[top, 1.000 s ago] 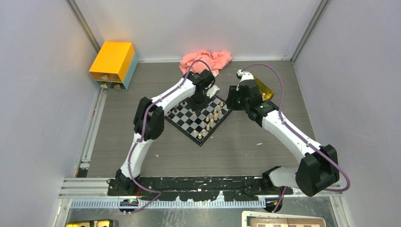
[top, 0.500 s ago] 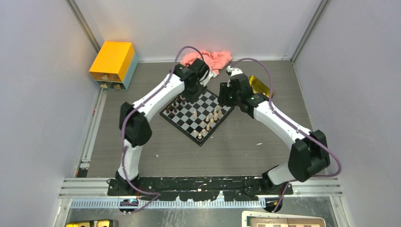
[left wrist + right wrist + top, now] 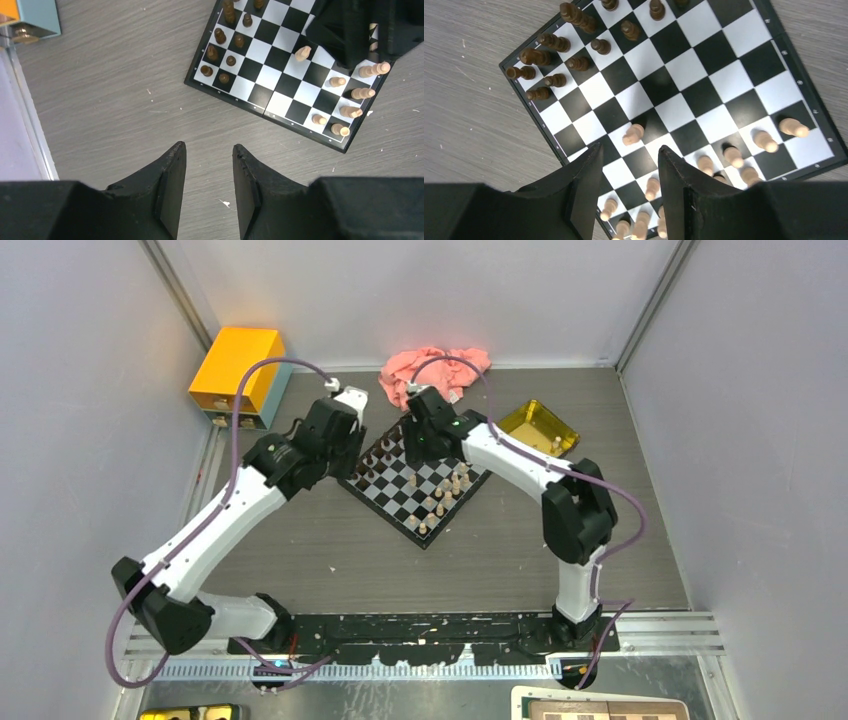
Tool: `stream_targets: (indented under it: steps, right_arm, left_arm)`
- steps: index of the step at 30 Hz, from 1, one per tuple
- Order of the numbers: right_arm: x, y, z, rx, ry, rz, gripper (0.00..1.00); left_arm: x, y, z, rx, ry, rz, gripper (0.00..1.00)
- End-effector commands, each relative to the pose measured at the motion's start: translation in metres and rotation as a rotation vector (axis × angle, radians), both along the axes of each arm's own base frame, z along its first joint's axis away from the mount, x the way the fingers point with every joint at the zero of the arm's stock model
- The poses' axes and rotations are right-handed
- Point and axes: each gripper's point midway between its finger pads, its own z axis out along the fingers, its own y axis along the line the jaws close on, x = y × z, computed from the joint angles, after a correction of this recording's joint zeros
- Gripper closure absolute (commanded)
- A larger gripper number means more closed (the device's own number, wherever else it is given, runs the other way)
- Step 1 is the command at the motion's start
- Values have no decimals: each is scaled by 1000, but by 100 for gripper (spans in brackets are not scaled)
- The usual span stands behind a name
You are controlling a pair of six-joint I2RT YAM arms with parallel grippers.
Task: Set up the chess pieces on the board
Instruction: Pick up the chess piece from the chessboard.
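The board [image 3: 398, 502] lies cornerwise on the grey table. Dark brown chess pieces [image 3: 554, 42] crowd its left corner and pale ones [image 3: 734, 156] line its right side. One pale pawn [image 3: 633, 134] stands alone nearer the middle. My right gripper [image 3: 629, 147] hangs open and empty over the board's pale side, with pale pieces showing below between its fingers; in the top view the right gripper [image 3: 420, 440] is over the far corner. My left gripper [image 3: 207, 147] is open and empty above bare table, left of the board [image 3: 235, 97]; from above the left gripper [image 3: 342, 450] sits beside the dark pieces.
A yellow box with drawers [image 3: 238, 370] stands at the far left, a pink cloth [image 3: 440, 368] at the back, and a yellow see-through tray [image 3: 540, 425] right of the board. A brown-and-cream board [image 3: 600, 710] lies behind the arm bases.
The left arm swung left off the board to the bare table. The right gripper moved left from the yellow tray to over the board. Both grippers opened wider.
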Motion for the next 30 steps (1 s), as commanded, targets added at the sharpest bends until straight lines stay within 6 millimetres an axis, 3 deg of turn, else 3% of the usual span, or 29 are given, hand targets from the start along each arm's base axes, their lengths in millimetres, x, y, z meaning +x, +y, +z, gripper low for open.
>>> stream_targets:
  steps: [1, 14, 30]
  right_arm:
    - [-2, 15, 2, -64, 31, -28, 50]
    - [-11, 10, -44, -181, 142, -57, 50]
    - [-5, 25, -58, -164, 157, -27, 50]
  left_arm:
    - [3, 0, 17, -129, -121, 65, 59]
    - [-10, 8, 10, -186, -156, 72, 59]
    - [-10, -1, -3, -192, -121, 40, 59]
